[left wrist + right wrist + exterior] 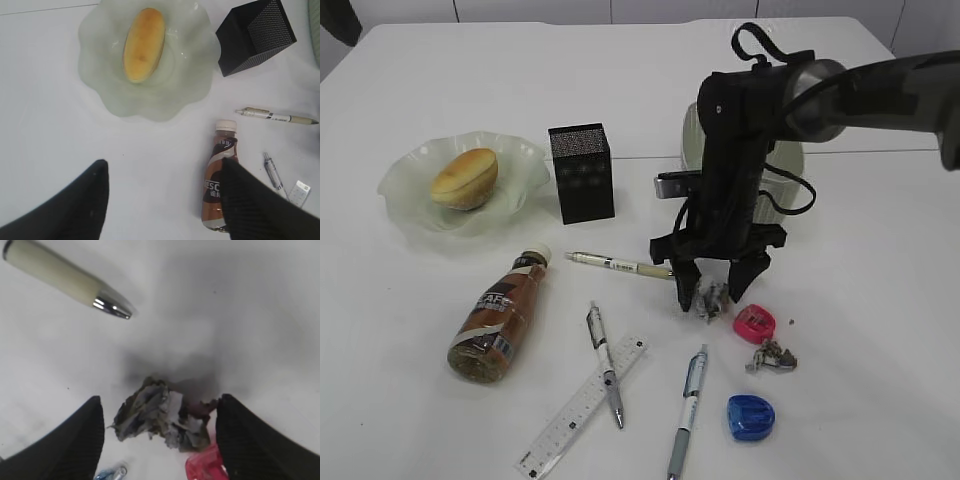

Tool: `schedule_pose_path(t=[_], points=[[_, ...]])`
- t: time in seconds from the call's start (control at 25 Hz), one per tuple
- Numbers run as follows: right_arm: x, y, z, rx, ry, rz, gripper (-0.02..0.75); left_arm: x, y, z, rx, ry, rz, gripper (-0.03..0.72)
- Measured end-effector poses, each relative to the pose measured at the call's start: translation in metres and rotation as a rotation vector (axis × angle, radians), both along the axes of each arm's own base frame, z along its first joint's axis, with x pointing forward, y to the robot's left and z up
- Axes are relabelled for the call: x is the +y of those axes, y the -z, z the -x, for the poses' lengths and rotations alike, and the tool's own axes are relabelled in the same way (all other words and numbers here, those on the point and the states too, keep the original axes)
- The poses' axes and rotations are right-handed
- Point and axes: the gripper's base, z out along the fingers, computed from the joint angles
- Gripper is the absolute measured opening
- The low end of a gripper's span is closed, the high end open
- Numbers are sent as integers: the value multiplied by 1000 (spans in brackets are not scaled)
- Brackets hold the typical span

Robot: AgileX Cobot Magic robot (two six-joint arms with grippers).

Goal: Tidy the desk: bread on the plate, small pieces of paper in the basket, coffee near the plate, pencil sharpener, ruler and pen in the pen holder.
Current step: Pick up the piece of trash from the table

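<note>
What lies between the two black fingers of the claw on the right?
A crumpled grey scrap of paper sits on the white desk between the open right claw fingers, seen clearly in the right wrist view.

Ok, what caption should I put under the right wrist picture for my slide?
Open right claw straddling a crumpled paper scrap on the desk, pen tip nearby.

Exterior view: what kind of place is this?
Likely a staged desk setup: plain white tabletop with scattered pens, a translucent ruler, a black mesh pen holder and a ruffled green glass plate.
</note>
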Motion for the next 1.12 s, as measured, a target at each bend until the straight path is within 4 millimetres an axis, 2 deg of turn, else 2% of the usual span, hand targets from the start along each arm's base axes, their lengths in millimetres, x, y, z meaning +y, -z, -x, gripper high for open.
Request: schedule_pose_path(t=[0.64, 0.72, 0.92, 1.0, 1.04, 1.12], points=[[0, 2, 0, 2, 1, -1, 494, 1, 0, 0, -2, -3, -13, 504], [0, 2, 0, 2, 0, -1, 433, 1, 0, 0, -2, -3, -17, 500], [0, 2, 0, 1, -1, 1, 159, 2, 0, 0, -3, -4, -22, 496], [0, 2, 0, -1, -3, 7, 74, 2, 0, 0, -3, -4, -22, 496], [-1, 2, -1, -3, -5, 10, 35, 2, 0, 0, -3, -5, -22, 496], [-1, 2, -1, -3, -6, 12, 5, 2, 0, 0, -3, -5, -22, 496]])
